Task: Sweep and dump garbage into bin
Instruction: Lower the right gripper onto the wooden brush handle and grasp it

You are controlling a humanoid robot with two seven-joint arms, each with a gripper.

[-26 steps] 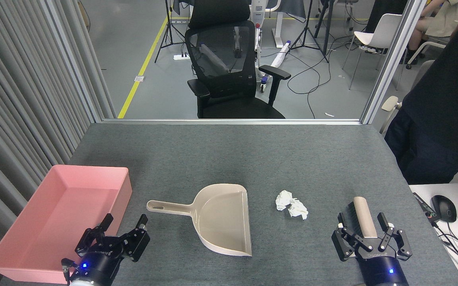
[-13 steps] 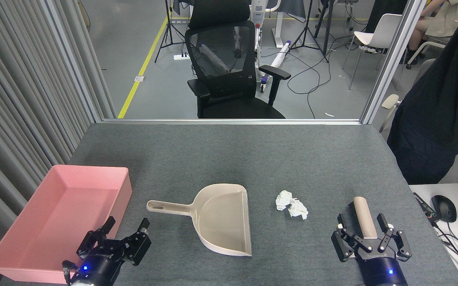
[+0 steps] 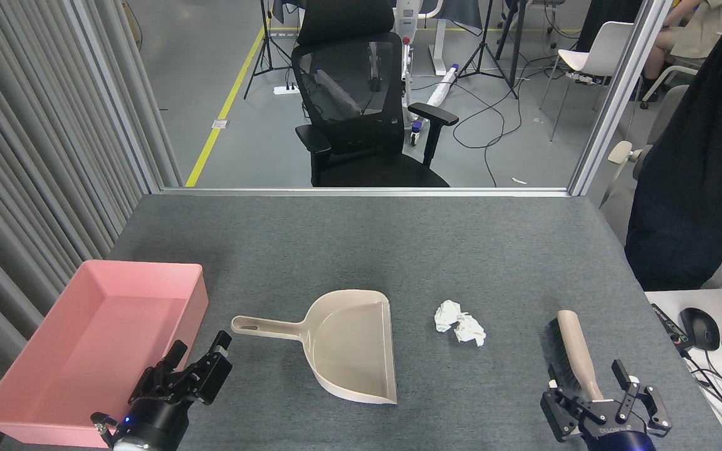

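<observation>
One worktop [image 3: 361,250], grey felt-like surface, carrying everything below.

One bin [image 3: 94,341]: shallow pink tray at the near left corner of the worktop, nothing visible inside.

One dustpan [image 3: 348,344], beige, lying flat near the middle. Its handle points left toward the bin, and its open mouth faces right.

One brush [image 3: 571,354], beige handle with dark bristles along its left side, lying near the right edge of the worktop, well apart from the dustpan.

Two tools. Left tool [image 3: 195,366] hovers just beside the bin's near right corner, its fingers parted and holding nothing; the dustpan handle lies near it, but apart. Right tool [image 3: 605,407] hovers above the near end of the brush handle, fingers spread wide on either side of it; they do not touch the handle.

Garbage [image 3: 459,323]: one clump of crumpled white tissue, possibly two wads pressed together, count uncertain. It lies on the worktop between the dustpan's mouth and the brush, touching neither.

One person [image 3: 699,163] in dark clothing stands beyond the right edge.
</observation>
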